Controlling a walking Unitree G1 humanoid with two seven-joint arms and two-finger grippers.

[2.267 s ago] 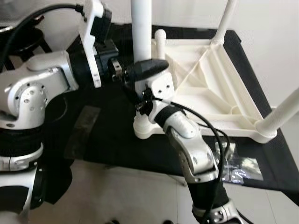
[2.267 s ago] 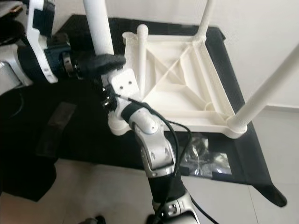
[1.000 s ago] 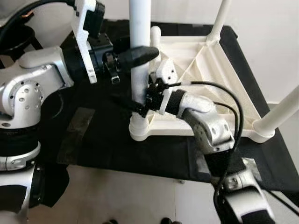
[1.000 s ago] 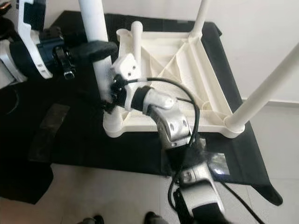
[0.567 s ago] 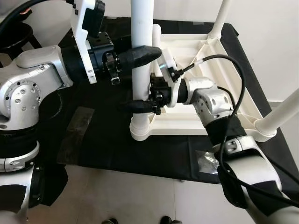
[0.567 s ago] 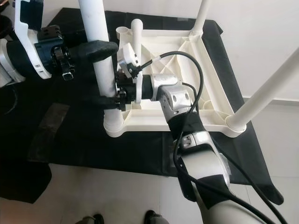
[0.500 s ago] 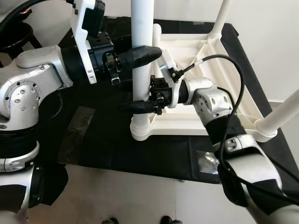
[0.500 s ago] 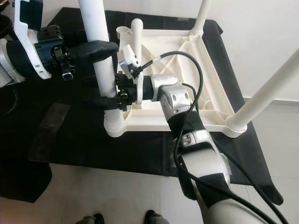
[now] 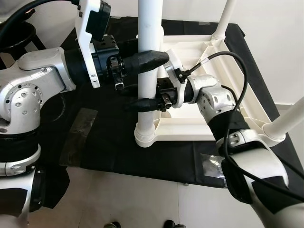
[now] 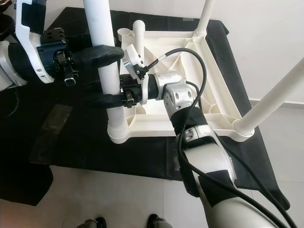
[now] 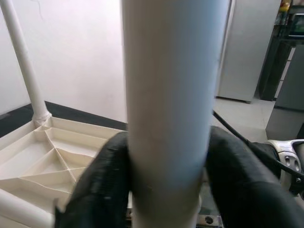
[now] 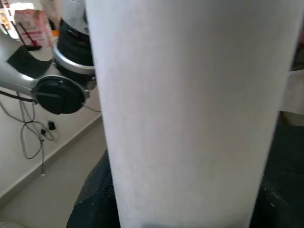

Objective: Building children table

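both my grippers on the near table leg

nearest to me lies a pale tiled floor (image 9: 142,199); above it a black mat (image 9: 109,142) is spread over a table, and on the mat's near right part a clear plastic bag (image 9: 213,165) lies flat, just beside the table top; a dark strip (image 9: 78,135) lies on the mat at my left.

the white plastic table top (image 9: 209,90) lies upside down on the mat, ribs upward; at its near left corner the near leg (image 9: 148,61) stands upright in its round socket (image 9: 145,135).

my right gripper (image 9: 142,105) holds this leg low down, a little above the socket; its two black fingers are closed around the tube, one on each side, touching it; in the right wrist view the white tube stands between the dark fingers (image 12: 92,199).

my left gripper (image 9: 151,58) holds the same leg higher up, well above my right one; its fingers are also closed on the tube, pressing both sides, as the left wrist view shows with a black finger pad (image 11: 97,180) at each flank.

farther away, a loose leg (image 10: 138,33) lies on the table top near its left side; a long leg (image 9: 224,21) rises at the far right corner; another leg (image 9: 289,121) leans up from the near right corner; behind all is a white wall (image 9: 275,38).
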